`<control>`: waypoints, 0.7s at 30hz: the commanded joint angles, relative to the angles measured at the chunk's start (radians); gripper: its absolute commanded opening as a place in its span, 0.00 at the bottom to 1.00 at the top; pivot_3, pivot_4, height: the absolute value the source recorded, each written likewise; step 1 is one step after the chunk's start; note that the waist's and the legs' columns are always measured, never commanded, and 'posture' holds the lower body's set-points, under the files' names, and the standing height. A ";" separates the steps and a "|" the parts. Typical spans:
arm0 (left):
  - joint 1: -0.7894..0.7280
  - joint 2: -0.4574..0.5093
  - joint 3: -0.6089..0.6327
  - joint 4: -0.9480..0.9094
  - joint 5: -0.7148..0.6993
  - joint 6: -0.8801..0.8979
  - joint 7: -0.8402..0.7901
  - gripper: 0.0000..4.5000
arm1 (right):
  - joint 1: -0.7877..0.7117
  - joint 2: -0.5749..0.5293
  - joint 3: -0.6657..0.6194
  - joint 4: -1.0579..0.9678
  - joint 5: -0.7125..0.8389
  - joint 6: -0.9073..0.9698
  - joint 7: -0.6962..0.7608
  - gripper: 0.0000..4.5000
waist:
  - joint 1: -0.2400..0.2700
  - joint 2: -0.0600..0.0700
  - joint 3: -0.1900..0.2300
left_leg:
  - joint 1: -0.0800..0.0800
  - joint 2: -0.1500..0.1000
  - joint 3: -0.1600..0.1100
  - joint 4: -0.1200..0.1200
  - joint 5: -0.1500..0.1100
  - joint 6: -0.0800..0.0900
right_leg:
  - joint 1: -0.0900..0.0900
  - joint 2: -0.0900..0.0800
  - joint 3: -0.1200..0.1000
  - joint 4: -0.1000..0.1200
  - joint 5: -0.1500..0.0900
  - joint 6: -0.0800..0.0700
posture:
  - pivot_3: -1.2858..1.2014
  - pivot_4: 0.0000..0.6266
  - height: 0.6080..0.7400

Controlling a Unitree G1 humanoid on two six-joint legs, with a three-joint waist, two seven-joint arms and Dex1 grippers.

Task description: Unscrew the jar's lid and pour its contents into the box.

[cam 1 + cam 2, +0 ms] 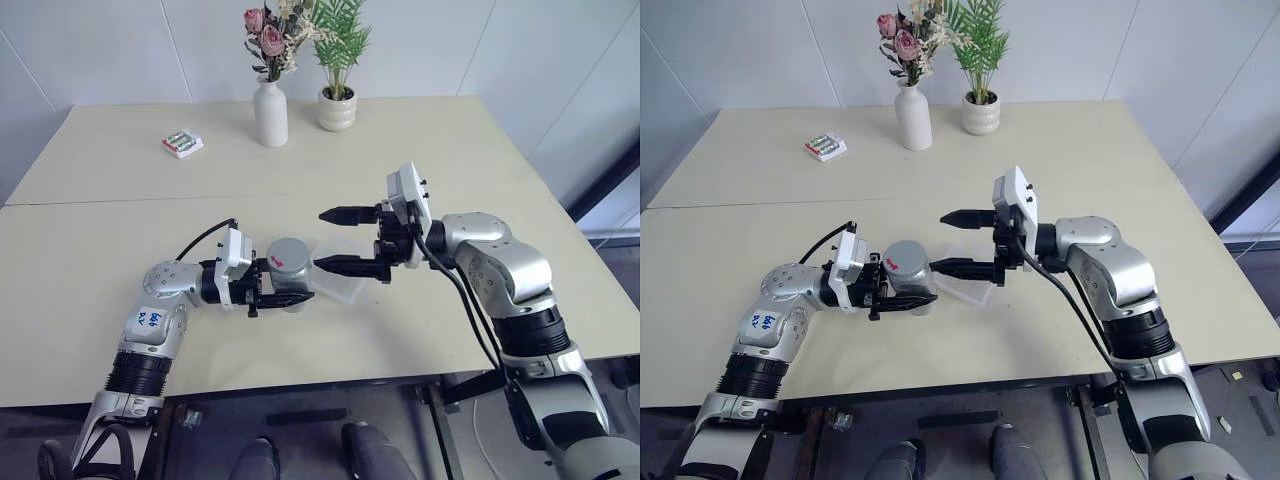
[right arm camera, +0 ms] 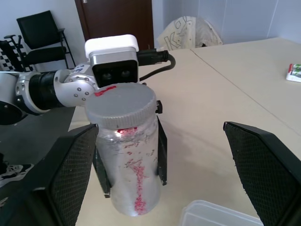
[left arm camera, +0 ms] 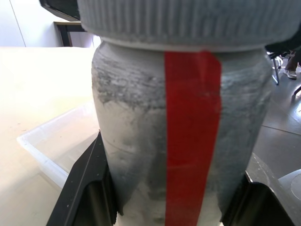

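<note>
Left gripper (image 1: pixel 285 290) clenched on jar (image 1: pixel 289 282), fingers (image 3: pixel 87 188) pressed to both sides of its body, held upright above the desk (image 1: pixel 100 260) near the front edge, roughly mid-width. Lid (image 2: pixel 121 107) on the jar, ribbed rim, small red mark on top. Red stripe down the jar's side, silvery coating scuffed. Contents not visible.

Right gripper (image 1: pixel 342 240) released, jaws spread wide, pointing level toward the jar from the right; lower finger tip just beside the jar, upper finger above and apart. No contact with the lid discernible.

Box (image 1: pixel 340 282) flat on the desk directly beside the jar, partly under the right gripper; whether anything lies inside cannot be told.

Far edge of the desk: white vase (image 1: pixel 270 113) with flowers, potted plant (image 1: pixel 338 105) just right of it. Packet (image 1: pixel 182 144) toward the far left corner, well apart from the jar.
</note>
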 commanded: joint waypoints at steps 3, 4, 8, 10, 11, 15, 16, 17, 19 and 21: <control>-0.002 0.005 0.004 -0.034 -0.009 -0.004 -0.003 0.47 | -0.010 0.001 -0.024 -0.059 0.047 0.024 0.007 1.00 | 0.000 0.000 0.000 | 0.000 0.000 0.000 0.000 0.000 0.000 | 0.000 0.000 0.000 0.000 0.000 0.000 | 0.52 0.24 1.00; 0.000 0.004 0.004 -0.035 -0.010 -0.004 -0.002 0.47 | -0.014 0.015 -0.011 -0.059 0.040 0.024 -0.004 1.00 | 0.000 0.000 0.000 | 0.000 0.000 0.000 0.000 0.000 0.000 | 0.000 0.000 0.000 0.000 0.000 0.000 | 0.52 0.24 1.00; 0.002 0.004 0.004 -0.043 -0.012 -0.002 -0.001 0.47 | -0.021 0.051 0.032 -0.055 0.008 0.017 -0.030 1.00 | -0.002 0.000 0.000 | 0.000 0.000 0.000 0.000 0.000 0.000 | 0.000 0.000 0.000 0.000 0.000 0.000 | 0.52 0.24 1.00; 0.002 0.003 0.004 -0.043 -0.011 -0.001 -0.001 0.47 | -0.025 0.065 0.048 -0.053 -0.004 0.015 -0.036 1.00 | -0.001 0.000 0.000 | 0.000 0.000 0.000 0.000 0.000 0.000 | 0.000 0.000 0.000 0.000 0.000 0.000 | 0.52 0.24 1.00; 0.002 0.003 0.004 -0.044 -0.011 -0.001 -0.001 0.47 | -0.027 0.072 0.057 -0.055 -0.006 0.016 -0.036 1.00 | 0.000 0.000 0.000 | 0.000 0.000 0.000 0.000 0.000 0.000 | 0.000 0.000 0.000 0.000 0.000 0.000 | 0.52 0.24 1.00; 0.001 0.002 0.003 -0.044 -0.011 0.000 0.000 0.47 | -0.036 0.087 0.074 -0.059 -0.009 0.022 -0.030 1.00 | 0.000 0.000 0.000 | 0.000 0.000 0.000 0.000 0.000 0.000 | 0.000 0.000 0.000 0.000 0.000 0.000 | 0.52 0.24 1.00; 0.001 0.002 0.003 -0.043 -0.011 0.000 0.000 0.47 | -0.038 0.089 0.076 -0.058 -0.009 0.023 -0.030 1.00 | 0.000 0.000 0.000 | 0.000 0.000 0.000 0.000 0.000 0.000 | 0.000 0.000 0.000 0.000 0.000 0.000 | 0.52 0.24 1.00; 0.000 0.002 0.003 -0.044 -0.010 0.000 0.001 0.47 | -0.040 0.090 0.077 -0.058 -0.010 0.023 -0.031 1.00 | 0.000 0.000 0.000 | 0.000 0.000 0.000 0.000 0.000 0.000 | 0.000 0.000 0.000 0.000 0.000 0.000 | 0.52 0.24 1.00; 0.001 0.001 0.002 -0.044 -0.010 0.000 0.002 0.47 | -0.043 0.093 0.078 -0.055 -0.011 0.023 -0.033 1.00 | 0.000 0.000 0.000 | 0.000 0.000 0.000 0.000 0.000 0.000 | 0.000 0.000 0.000 0.000 0.000 0.000 | 0.52 0.24 1.00; 0.001 0.000 0.002 -0.045 -0.010 0.000 0.002 0.47 | -0.046 0.098 0.079 -0.052 -0.014 0.022 -0.035 1.00 | 0.000 0.000 0.000 | 0.000 0.000 0.000 0.000 0.000 0.000 | 0.000 0.000 0.000 0.000 0.000 0.000 | 0.52 0.24 1.00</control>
